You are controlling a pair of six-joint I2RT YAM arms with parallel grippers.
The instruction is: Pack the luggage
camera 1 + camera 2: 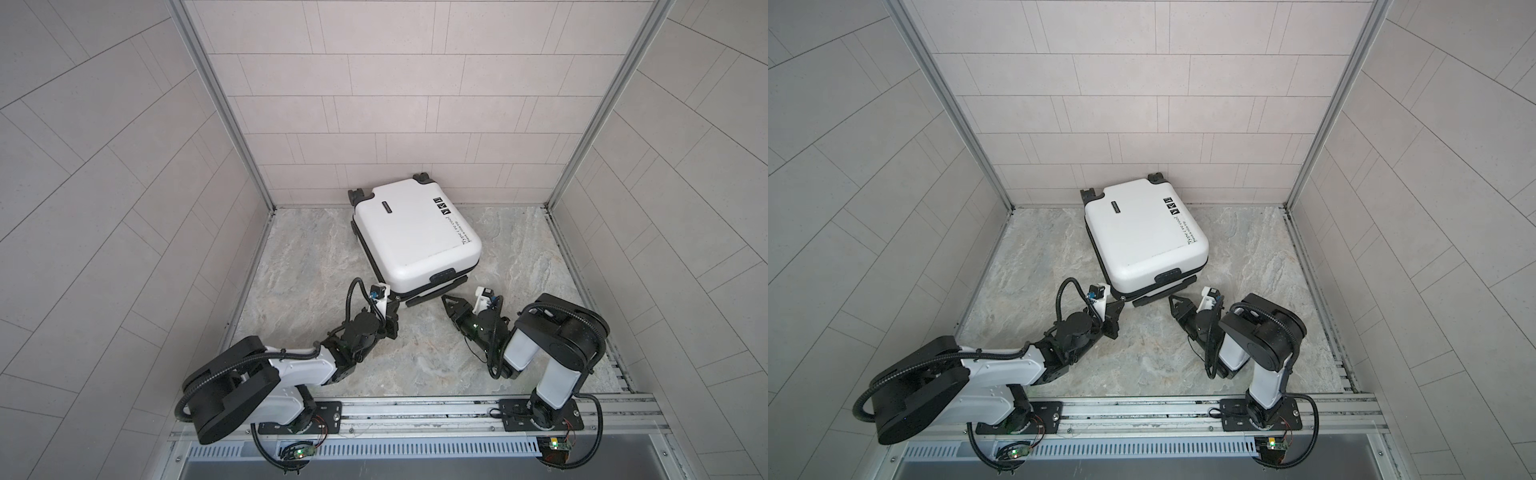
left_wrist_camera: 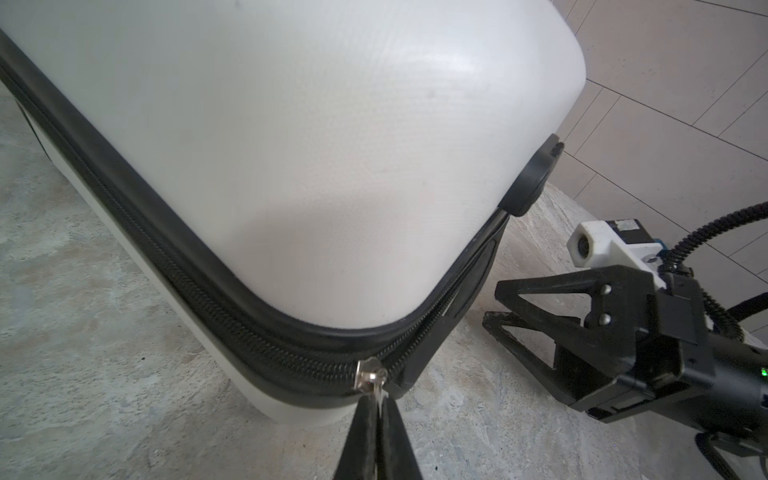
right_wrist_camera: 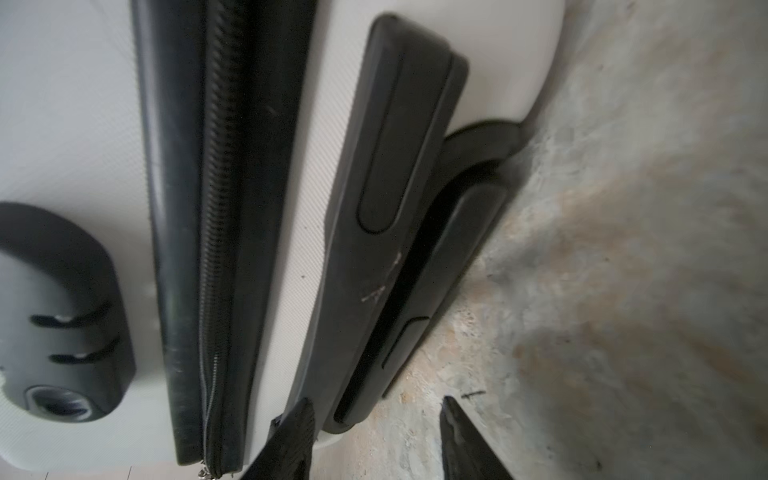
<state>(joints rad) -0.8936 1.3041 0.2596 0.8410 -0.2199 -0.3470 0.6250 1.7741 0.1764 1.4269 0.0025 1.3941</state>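
The luggage (image 1: 415,232) (image 1: 1146,232) is a small white hard-shell suitcase lying flat and closed on the stone floor, wheels toward the back wall. My left gripper (image 1: 395,303) (image 1: 1119,302) (image 2: 379,405) sits at its near left corner, shut on the small metal zipper pull (image 2: 371,374) on the black zipper band. In the left wrist view the zipper stands parted beyond that pull. My right gripper (image 1: 448,302) (image 1: 1173,301) (image 3: 376,401) (image 2: 494,305) stands open and empty just off the near side, beside the black handle (image 3: 399,166).
Tiled walls (image 1: 374,104) enclose the stone floor (image 1: 316,249) at the back and on both sides. A metal rail (image 1: 415,409) with both arm bases runs along the front. A black combination lock (image 3: 54,311) sits on the shell beside the zipper band (image 3: 216,208).
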